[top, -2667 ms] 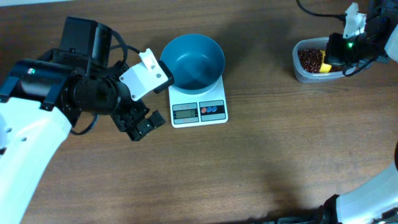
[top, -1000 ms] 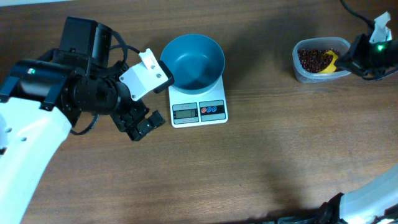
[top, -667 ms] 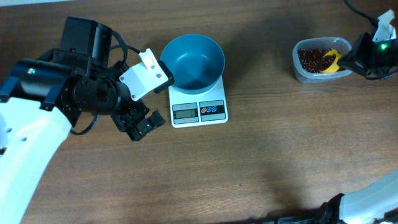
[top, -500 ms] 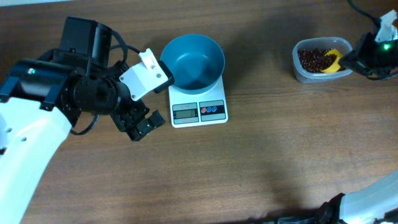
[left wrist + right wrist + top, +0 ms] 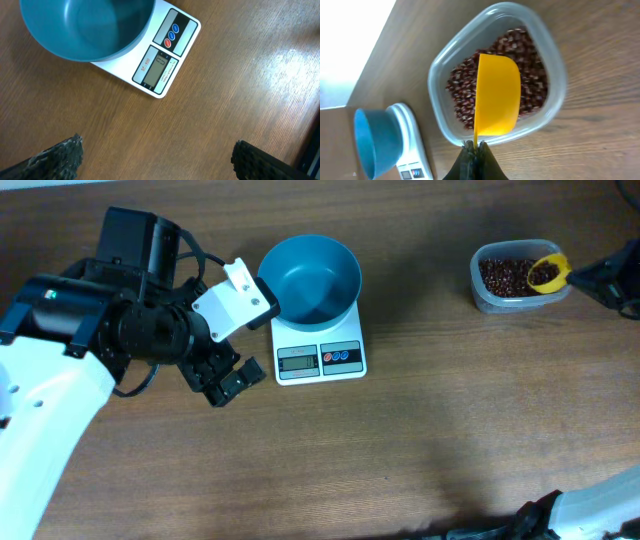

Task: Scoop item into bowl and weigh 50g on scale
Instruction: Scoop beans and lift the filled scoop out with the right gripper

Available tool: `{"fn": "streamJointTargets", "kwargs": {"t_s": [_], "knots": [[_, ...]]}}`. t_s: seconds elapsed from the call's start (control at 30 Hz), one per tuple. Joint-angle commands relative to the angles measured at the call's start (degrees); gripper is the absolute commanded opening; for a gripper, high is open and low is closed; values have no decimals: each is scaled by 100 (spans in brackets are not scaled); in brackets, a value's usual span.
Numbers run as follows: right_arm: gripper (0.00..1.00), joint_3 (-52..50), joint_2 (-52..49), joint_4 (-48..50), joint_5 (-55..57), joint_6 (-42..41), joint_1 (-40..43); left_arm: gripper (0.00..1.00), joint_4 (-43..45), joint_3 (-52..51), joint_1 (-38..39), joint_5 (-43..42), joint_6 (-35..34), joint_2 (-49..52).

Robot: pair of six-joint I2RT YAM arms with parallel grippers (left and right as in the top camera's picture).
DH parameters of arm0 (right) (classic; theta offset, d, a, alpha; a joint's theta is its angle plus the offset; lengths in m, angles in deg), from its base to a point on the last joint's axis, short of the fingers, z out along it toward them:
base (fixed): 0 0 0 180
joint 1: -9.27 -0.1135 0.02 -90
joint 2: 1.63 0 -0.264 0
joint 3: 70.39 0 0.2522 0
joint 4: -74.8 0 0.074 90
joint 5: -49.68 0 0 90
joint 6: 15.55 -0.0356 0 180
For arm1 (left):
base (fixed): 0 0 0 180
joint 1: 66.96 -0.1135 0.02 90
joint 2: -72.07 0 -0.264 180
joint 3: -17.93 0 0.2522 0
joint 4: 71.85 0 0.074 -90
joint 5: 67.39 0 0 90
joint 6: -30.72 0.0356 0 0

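Observation:
The teal bowl [image 5: 310,278] stands empty on the white scale [image 5: 318,358]. Far right, the item, dark red-brown beans [image 5: 500,275], fills a clear tub [image 5: 480,292]. My right gripper [image 5: 578,276] is shut on the handle of a yellow scoop [image 5: 546,272], which carries beans over the tub's right side. The right wrist view shows the gripper [image 5: 476,147] pinching the scoop [image 5: 497,97] above the beans [image 5: 462,85]. My left gripper [image 5: 226,383] is open just left of the scale. In the left wrist view its fingertips [image 5: 60,157] stand wide apart, short of the scale [image 5: 165,60] and bowl [image 5: 85,25].
Bare brown wooden tabletop [image 5: 450,430] stretches between the scale and the tub. The left arm's white and black body [image 5: 90,330] fills the left side. The tub sits near the table's far right.
The right gripper has drawn back to the right, lifting the yellow scoop out of the heap with beans in it. The left arm, bowl and scale have not moved.

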Motion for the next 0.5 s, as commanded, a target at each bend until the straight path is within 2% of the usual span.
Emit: {"fn": "streamJointTargets", "kwargs": {"t_s": [0.0,0.47], "knots": [[4,-70,-142,-17,-450,214,28,99,9,98,17,-24,-92,26],[4,-70,-289,-63,-1104,358,28,99,9,98,17,-24,-92,26]]}}
